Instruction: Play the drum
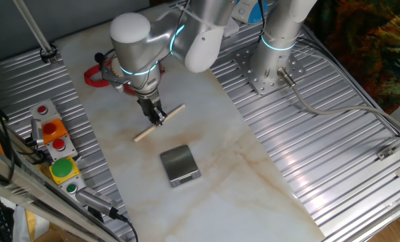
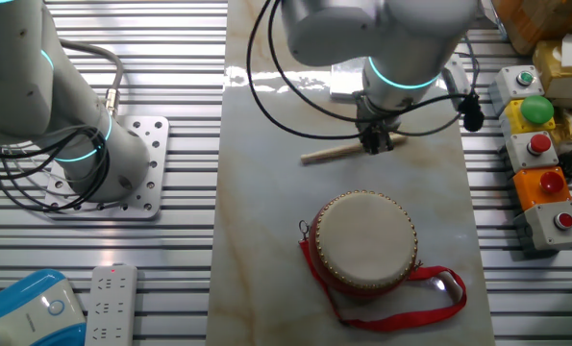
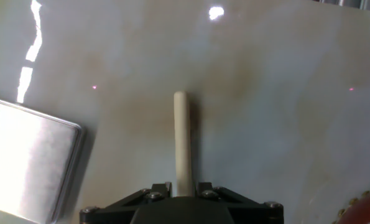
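Drum (image 2: 365, 240) sits upright, head facing up; my gripper (image 2: 376, 144) clamps a stick (image 2: 335, 152) lying flat beside it.

A pale marbled bench (image 2: 266, 192) carries a red-sided drum (image 2: 364, 240) with its strap (image 2: 430, 288) trailing on the surface, and a grey digital scale (image 1: 179, 165) set well apart from the drum.

No readable text, label, brand or number is showing in any view; the markings on the button boxes and the remote are appearing too small to read.
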`<state>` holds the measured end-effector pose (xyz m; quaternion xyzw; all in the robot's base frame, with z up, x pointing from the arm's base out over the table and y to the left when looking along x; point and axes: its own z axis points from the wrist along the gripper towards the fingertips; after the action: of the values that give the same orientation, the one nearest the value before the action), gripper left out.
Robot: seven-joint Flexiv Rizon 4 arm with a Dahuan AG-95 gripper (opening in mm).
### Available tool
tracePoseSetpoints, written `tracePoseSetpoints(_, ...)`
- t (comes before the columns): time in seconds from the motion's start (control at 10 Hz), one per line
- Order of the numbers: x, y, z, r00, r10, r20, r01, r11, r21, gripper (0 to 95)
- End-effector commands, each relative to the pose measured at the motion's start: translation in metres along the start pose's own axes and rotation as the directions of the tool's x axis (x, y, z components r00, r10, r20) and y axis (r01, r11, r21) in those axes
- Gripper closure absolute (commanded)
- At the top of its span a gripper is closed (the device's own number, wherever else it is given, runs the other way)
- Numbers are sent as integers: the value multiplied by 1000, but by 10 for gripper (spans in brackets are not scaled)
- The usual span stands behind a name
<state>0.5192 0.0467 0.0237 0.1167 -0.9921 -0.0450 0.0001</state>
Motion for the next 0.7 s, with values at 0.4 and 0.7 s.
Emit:
tracePoseSetpoints(0.4,1,0,-1,1000,-14,3,14,1000,10,570)
tracePoseSetpoints(0.7,1,0,-1,1000,-12,2,11,1000,13,570)
